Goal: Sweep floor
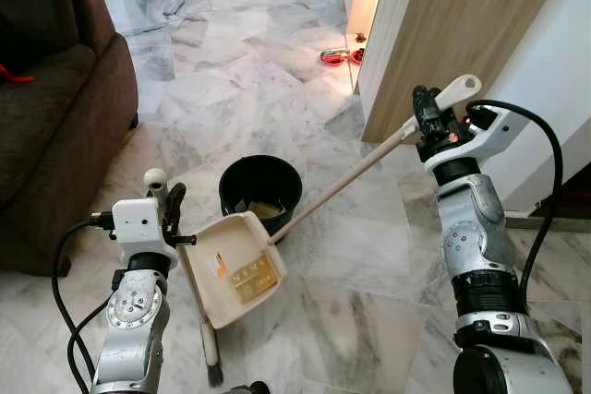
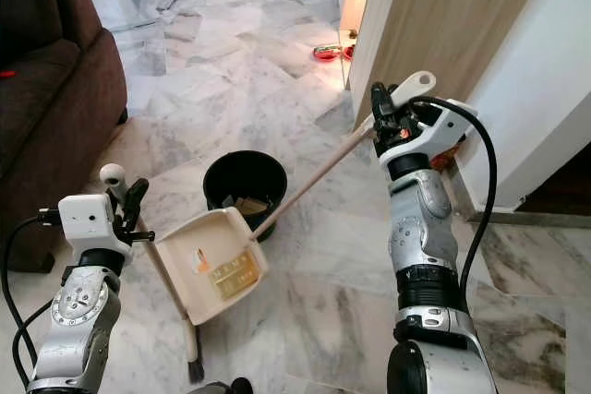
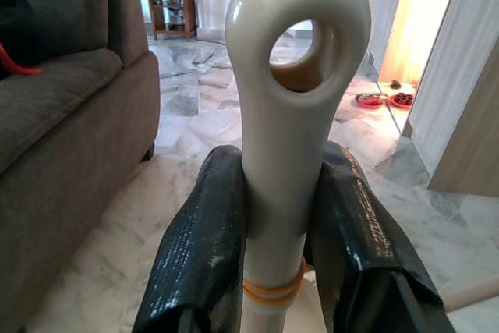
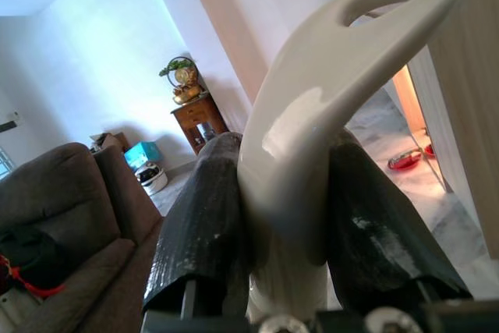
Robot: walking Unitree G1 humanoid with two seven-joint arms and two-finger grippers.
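A cream dustpan point(image 1: 233, 267) on a long handle point(image 1: 351, 177) hangs tilted just in front of a black bin point(image 1: 260, 184). An orange scrap and a tan piece lie in the pan. My right gripper point(image 1: 428, 115) is shut on the top of that handle, and its looped end point(image 4: 351, 44) sticks out past the fingers point(image 4: 204, 224). My left gripper point(image 1: 170, 208) is shut on the broom's cream handle point(image 3: 295, 115), near its ring-shaped tip. The broom's stick runs down behind the pan to dark bristles point(image 1: 214, 374) on the marble floor.
A brown sofa point(image 1: 55, 108) stands close on the left. A wooden cabinet side point(image 1: 452, 25) and a white wall point(image 1: 554, 53) close off the right. Two red bowls point(image 1: 334, 56) sit on the floor by the cabinet. Open marble floor point(image 1: 231, 62) stretches ahead beyond the bin.
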